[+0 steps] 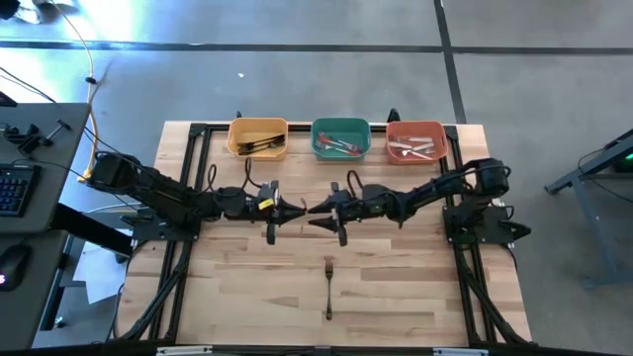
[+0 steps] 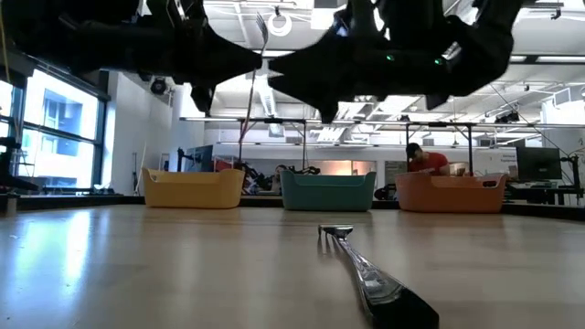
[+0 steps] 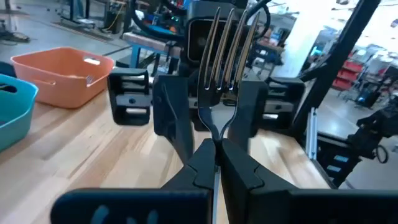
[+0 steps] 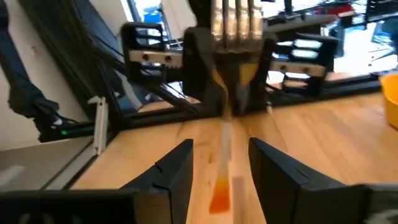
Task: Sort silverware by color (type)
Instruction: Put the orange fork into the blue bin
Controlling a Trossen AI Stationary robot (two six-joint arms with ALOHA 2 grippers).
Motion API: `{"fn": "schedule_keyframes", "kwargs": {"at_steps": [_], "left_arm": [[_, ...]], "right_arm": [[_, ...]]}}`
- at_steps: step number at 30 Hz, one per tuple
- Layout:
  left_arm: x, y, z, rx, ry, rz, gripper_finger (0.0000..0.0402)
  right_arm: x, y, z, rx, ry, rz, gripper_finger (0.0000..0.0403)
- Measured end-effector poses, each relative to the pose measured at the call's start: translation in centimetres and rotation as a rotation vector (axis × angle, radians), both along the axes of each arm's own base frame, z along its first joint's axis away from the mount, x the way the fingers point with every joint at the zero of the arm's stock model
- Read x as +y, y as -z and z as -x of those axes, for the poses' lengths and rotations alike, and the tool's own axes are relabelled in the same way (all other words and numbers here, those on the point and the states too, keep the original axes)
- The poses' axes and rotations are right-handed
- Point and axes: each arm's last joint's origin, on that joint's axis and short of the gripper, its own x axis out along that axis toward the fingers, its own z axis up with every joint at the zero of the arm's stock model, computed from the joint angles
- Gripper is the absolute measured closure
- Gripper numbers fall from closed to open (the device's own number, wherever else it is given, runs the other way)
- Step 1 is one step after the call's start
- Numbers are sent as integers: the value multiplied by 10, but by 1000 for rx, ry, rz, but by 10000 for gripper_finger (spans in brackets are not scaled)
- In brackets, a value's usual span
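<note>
My left gripper is above the table's middle, shut on a fork with a red-orange handle. The fork stands upright, silver tines up, handle hanging down. My right gripper faces it from the table's right, open. Its fingers stand on either side of the fork just beyond it, without touching. A second fork with a black handle lies flat on the table nearer the near edge, tines toward the bins. My left gripper pinches the fork's narrow neck, just below the tines, between its two fingertips. The fingers come level from the table's left and lie across the fork. The fork is lifted clear and upright, with its handle hanging below the fingers.
Three bins stand in a row along the far edge: yellow with black-handled pieces, green with red-handled ones, red-orange with white-handled ones. Bare wood lies around the black fork. A person shows in the room beyond the red-orange bin.
</note>
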Motion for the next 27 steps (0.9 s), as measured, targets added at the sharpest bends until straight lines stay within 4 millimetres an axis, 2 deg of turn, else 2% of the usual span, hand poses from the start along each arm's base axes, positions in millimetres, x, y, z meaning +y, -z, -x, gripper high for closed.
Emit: {"fn": "schedule_keyframes", "kwargs": {"at_steps": [4, 10, 14, 19, 27], "left_arm": [[3, -3, 0, -31, 25, -6, 401], [10, -4, -1, -42, 8, -17, 401], [10, -7, -1, -74, 31, -17, 401], [10, -9, -1, -91, 35, -17, 401], [10, -9, -1, -92, 12, -7, 368]], "right_arm": [[-3, -9, -14, 14, -20, 28, 263], [-3, -17, -23, 24, -31, 75, 273], [-5, -17, -24, 30, -18, 76, 311], [-6, -16, -23, 38, -10, 93, 392], [-8, -14, -23, 60, -7, 112, 400]]}}
